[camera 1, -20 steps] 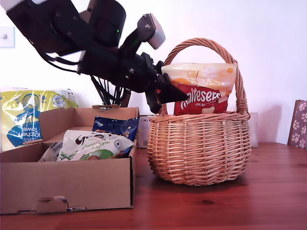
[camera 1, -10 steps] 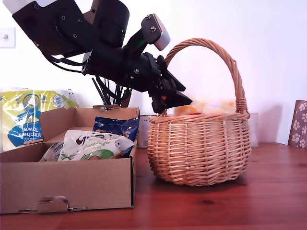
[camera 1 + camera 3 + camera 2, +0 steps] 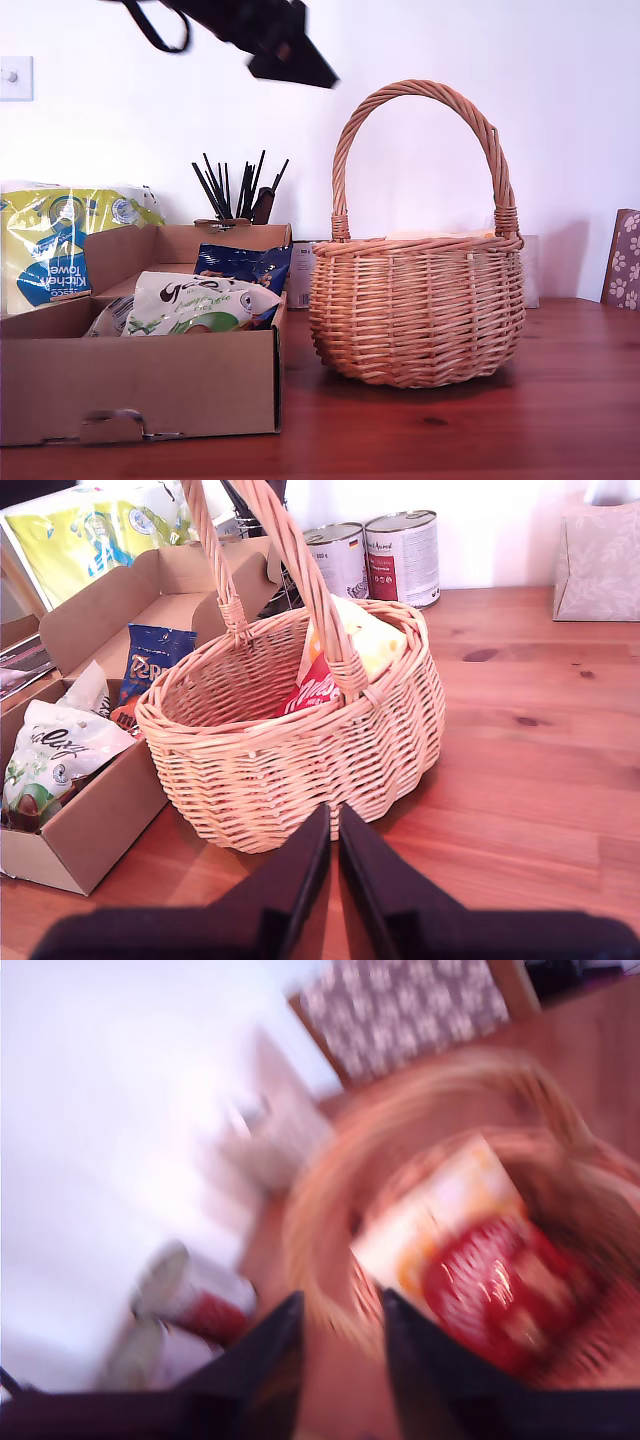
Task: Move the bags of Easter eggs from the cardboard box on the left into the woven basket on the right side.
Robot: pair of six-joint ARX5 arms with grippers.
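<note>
At least three bags left in the cardboard box (image 3: pixel 150 385): white and green bag (image 3: pixel 195 305) in front, dark blue bag (image 3: pixel 240 265) and a pale bag behind; yellow-orange bag (image 3: pixel 345 660) lies in the woven basket (image 3: pixel 415 310). Judged light, crinkly, slippery, easily crushed; best pinched at a top seam. My first gripper (image 3: pixel 335 1345) is parted and empty; my second gripper (image 3: pixel 333 865) is nearly closed, empty.

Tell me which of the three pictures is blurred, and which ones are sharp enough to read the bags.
The first wrist view is heavily smeared by motion: the woven basket and the yellow-orange and white bag are only streaks. The second wrist view is sharp; the dark blue bag shows clearly. The exterior view is sharp on the cardboard box, evenly lit, and only the dark arm at its top edge is soft.
</note>
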